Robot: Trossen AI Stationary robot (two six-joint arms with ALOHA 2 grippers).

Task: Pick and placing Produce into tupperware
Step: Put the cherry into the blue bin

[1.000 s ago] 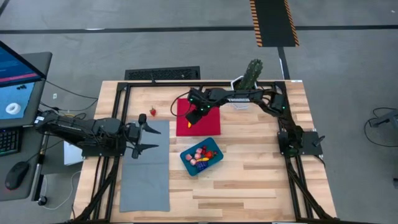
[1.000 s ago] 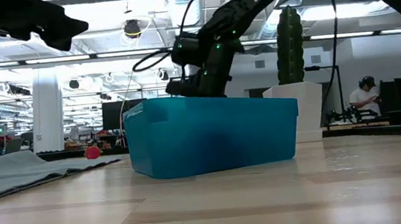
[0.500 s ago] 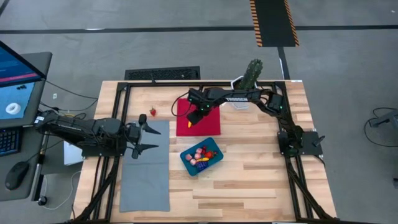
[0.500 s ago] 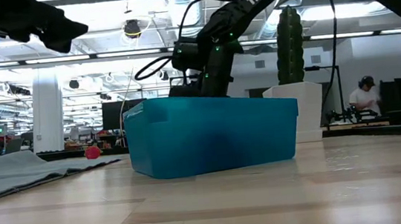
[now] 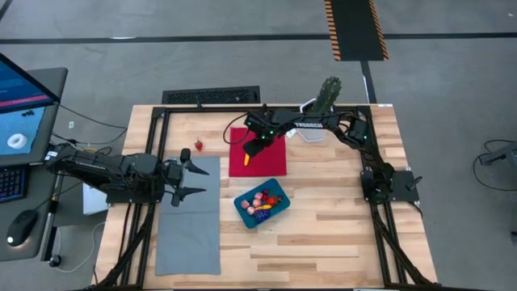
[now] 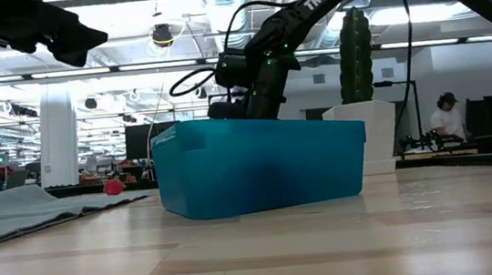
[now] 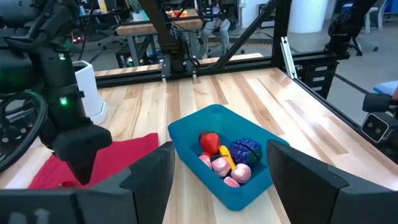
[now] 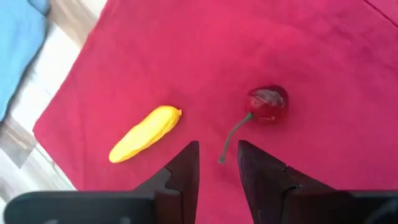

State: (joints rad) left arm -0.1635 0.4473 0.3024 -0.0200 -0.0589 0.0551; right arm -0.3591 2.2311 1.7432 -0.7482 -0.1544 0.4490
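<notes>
The teal tupperware [image 5: 262, 203] stands on the wooden table near its middle. It holds several toy pieces [image 7: 225, 159]: a strawberry, pink pieces, a yellow piece and a blue-purple cluster. On the red cloth [image 5: 271, 162] lie a yellow banana-like piece [image 8: 145, 133] and a red cherry [image 8: 268, 104] with its stem. My right gripper [image 8: 217, 152] hovers over the cloth, pointing down, open by a narrow gap above the cherry's stem end. A strawberry [image 5: 198, 145] lies on the bare table to the left of the cloth. My left gripper [image 5: 196, 174] waits wide open above the grey mat.
The grey mat [image 5: 190, 230] covers the table's left part. A green cactus in a white pot [image 5: 323, 101] stands at the far edge, behind the right arm. The black frame rails run along the table's edges. Bare wood lies right of and nearer than the tupperware.
My right arm has shifted slightly over the red cloth, its wrist easing a little toward the far edge. The produce and the tupperware have stayed where they were.
</notes>
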